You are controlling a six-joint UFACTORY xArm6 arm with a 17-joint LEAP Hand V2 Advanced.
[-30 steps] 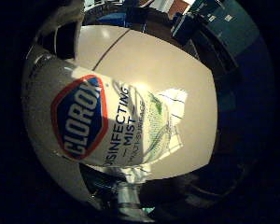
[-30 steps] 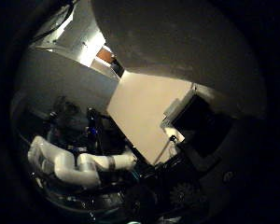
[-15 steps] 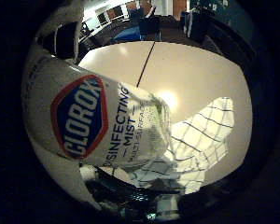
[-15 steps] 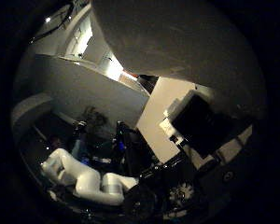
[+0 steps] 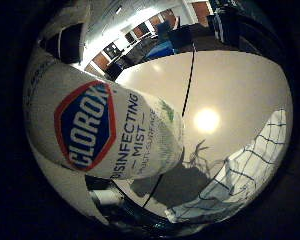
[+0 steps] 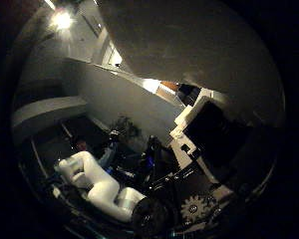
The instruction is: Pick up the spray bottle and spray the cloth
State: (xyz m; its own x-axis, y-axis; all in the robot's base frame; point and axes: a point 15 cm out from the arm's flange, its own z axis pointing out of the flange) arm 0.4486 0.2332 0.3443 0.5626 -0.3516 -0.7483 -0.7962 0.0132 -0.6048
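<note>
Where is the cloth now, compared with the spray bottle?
In the little finger side palm view, the checked cloth lies on the pale table, below and apart from the spray bottle, which fills the view close to the palm.

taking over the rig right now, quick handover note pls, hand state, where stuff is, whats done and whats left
Hand: curled round the spray bottle, which fills much of the palm view, so it is held close and looks lifted off the table.
Cloth: white with a dark grid, lying crumpled on the table beside and below the bottle.
Done: bottle picked up.
Left: aim the nozzle at the cloth and spray; the nozzle is not in view, so check its direction first.
</note>
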